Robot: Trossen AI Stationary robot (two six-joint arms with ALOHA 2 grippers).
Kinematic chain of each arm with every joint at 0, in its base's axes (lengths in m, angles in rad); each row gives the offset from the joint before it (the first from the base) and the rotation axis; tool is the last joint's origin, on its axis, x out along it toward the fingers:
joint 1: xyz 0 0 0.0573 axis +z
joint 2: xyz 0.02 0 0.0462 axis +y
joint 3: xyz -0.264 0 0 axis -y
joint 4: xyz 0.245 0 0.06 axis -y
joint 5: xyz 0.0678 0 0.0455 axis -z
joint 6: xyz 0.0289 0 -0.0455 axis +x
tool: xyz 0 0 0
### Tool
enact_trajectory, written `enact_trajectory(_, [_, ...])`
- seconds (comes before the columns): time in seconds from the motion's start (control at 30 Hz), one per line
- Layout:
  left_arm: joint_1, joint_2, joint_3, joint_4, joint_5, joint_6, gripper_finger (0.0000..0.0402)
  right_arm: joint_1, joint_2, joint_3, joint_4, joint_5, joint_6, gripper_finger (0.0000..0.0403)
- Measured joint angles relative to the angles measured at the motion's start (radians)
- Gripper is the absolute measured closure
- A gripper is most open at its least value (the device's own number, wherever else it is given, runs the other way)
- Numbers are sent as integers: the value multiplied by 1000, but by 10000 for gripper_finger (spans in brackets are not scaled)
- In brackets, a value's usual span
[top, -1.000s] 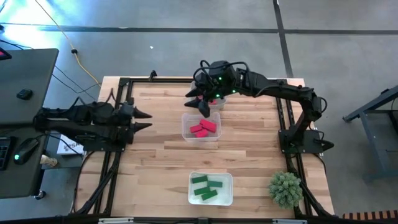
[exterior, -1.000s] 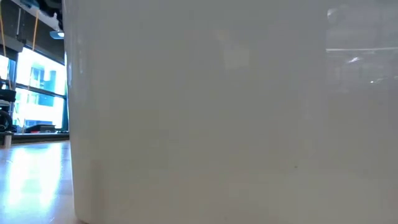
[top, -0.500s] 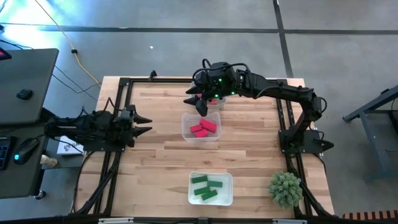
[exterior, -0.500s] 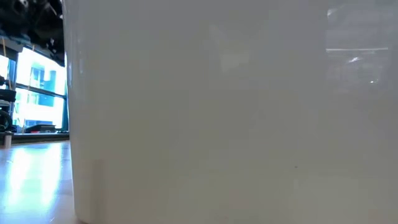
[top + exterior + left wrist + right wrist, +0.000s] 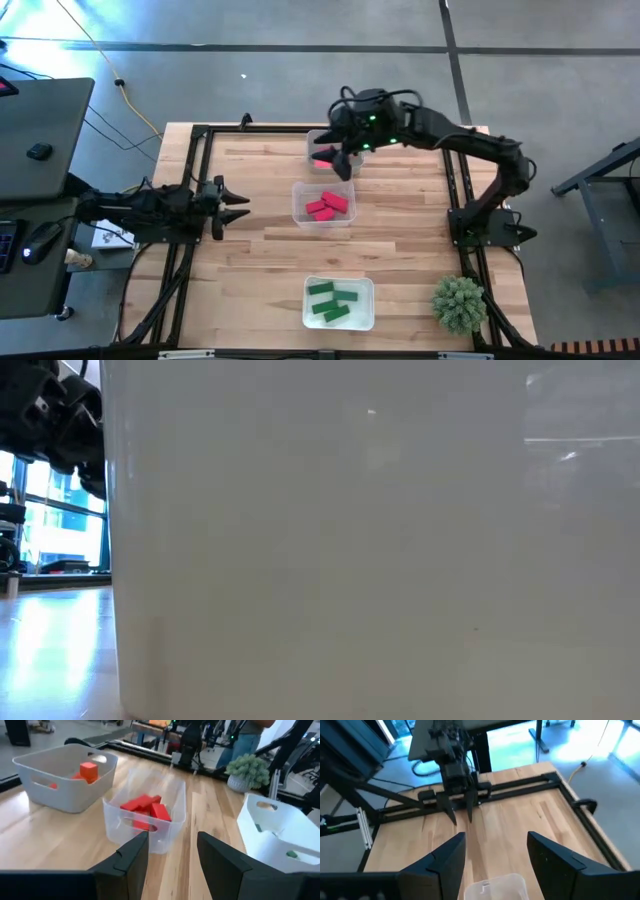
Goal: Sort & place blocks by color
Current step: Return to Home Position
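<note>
- Right gripper (image 5: 338,160): hangs over the grey plastic bin (image 5: 315,140) at the table's far edge. Jaws spread, nothing btwn them.
- Small orange-red blocks (image 5: 88,771) lie in that bin, right under the jaws.
- Deep red blocks (image 5: 326,206) are in the clear plastic bin (image 5: 297,215), green blocks (image 5: 333,300) in the white bin (image 5: 365,285).
- No block shows on the bare wooden table (image 5: 400,250).
- Left gripper (image 5: 243,203): at the left edge, jaws spread & empty, well apart from the bins.
- R arm's way home looks open: up & back to its base, w/ the clear bin just beside.

left gripper (image 5: 172,852) spread apart; red blocks (image 5: 145,806) in clear bin (image 5: 176,815), orange block (image 5: 88,770) in gray bin (image 5: 55,795), white bin (image 5: 270,845) nearby
</note>
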Motion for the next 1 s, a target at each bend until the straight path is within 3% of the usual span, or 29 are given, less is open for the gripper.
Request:
enact_trajectory(0.27, [1,3,-2,33,-73,-5,245,0,-163,0,-189,24,-78,201])
enact_trajectory(0.6, [1,5,-2,30,-112,14,245,44,-363,-30,-427,259,-117,201])
enact_trajectory(0.8, [1,5,-2,30,-110,17,245,48,-614,-422,-219,334,-76,201])
enact_trajectory(1.0, [1,5,-2,30,-110,17,245,47,-892,-812,68,323,-17,201])
